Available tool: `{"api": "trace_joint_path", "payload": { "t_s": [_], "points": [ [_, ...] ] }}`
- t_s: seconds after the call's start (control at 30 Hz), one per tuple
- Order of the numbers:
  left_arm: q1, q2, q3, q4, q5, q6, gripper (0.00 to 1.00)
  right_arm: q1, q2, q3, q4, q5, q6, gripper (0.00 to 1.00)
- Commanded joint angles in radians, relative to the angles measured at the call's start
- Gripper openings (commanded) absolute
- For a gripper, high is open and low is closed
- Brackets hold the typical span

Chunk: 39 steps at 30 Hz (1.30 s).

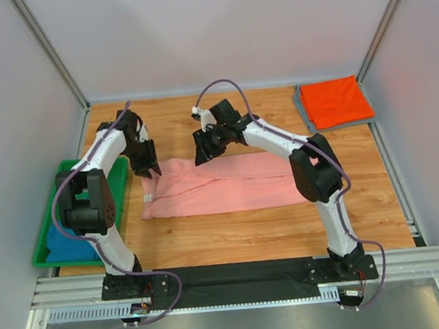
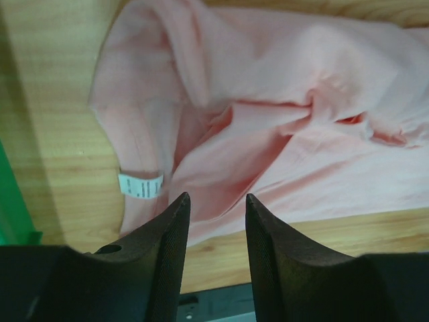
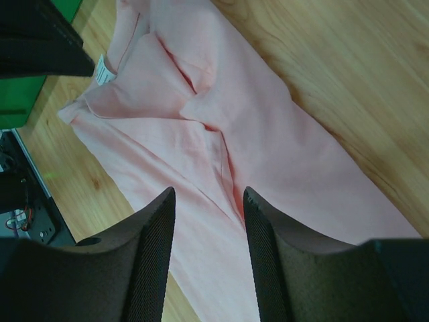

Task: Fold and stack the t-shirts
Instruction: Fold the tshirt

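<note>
The salmon-pink t-shirt point(image 1: 221, 184) lies folded lengthwise in a long strip across the middle of the table, its collar end with a white label point(image 2: 141, 186) at the left. It also shows in the right wrist view point(image 3: 255, 147). My left gripper point(image 1: 147, 170) hovers open and empty over the shirt's left end point(image 2: 268, 134). My right gripper point(image 1: 203, 154) hovers open and empty over the shirt's upper middle. A folded orange-red t-shirt point(image 1: 336, 101) rests on a folded grey one point(image 1: 302, 110) at the back right. A teal-blue t-shirt point(image 1: 64, 243) lies in the green bin.
The green plastic bin point(image 1: 48, 227) sits at the table's left edge, beside the left arm. Grey walls enclose the table on three sides. A black base rail point(image 1: 238, 275) runs along the near edge.
</note>
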Motion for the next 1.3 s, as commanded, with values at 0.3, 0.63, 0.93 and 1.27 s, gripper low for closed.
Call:
{"api": "trace_joint_path", "payload": {
  "t_s": [0.3,0.63,0.93,1.27],
  "points": [
    [0.051,-0.162,-0.214,0.019,0.086,-0.050,0.46,0.059,0.131,0.098,0.132,-0.046,0.006,0.43],
    [0.072,-0.157,-0.260,0.033,0.044,-0.045,0.47,0.069,0.160,0.095,0.149,-0.055,0.017,0.39],
    [0.121,-0.156,-0.265,0.077,0.090,-0.093,0.47,0.082,0.189,0.109,0.126,-0.041,0.017,0.40],
    [0.154,-0.108,-0.291,0.116,0.156,-0.154,0.47,0.090,0.171,0.104,0.130,-0.023,-0.003,0.04]
  ]
}}
